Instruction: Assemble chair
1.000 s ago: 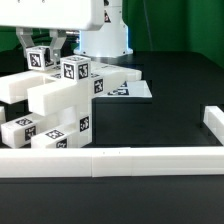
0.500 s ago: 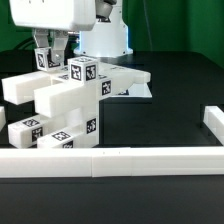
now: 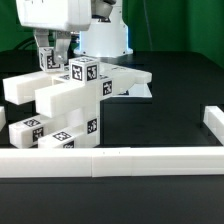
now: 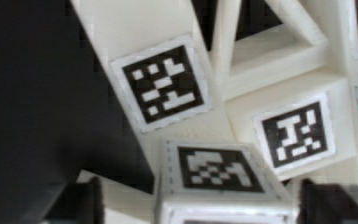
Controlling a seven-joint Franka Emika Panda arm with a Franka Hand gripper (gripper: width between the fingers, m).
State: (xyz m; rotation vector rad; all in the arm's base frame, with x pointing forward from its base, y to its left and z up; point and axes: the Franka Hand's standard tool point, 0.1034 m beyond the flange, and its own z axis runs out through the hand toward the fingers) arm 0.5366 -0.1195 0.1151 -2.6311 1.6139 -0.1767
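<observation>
The chair [image 3: 70,100] is a blocky white cluster of joined parts with black-and-white tags, at the exterior view's left. My gripper [image 3: 50,50] hangs over its back upper end, its fingers on either side of a tagged white bar end [image 3: 47,60]. In the wrist view, the same tagged bar end [image 4: 211,170] lies between my gripper's [image 4: 204,200] dark fingers [image 4: 85,192]. A dark gap shows beside the bar, so the jaws stand open and astride it. More tagged faces [image 4: 163,82] of the chair fill the wrist view.
A long low white border wall [image 3: 110,160] runs along the front, with a short piece [image 3: 212,118] at the exterior view's right. The marker board [image 3: 138,90] lies behind the chair. The robot's base [image 3: 105,35] stands at the back.
The chair's upper end and my gripper shifted slightly toward the exterior view's right. Since then the jaws have spread off the tagged bar end, and the chair has stayed in place.
</observation>
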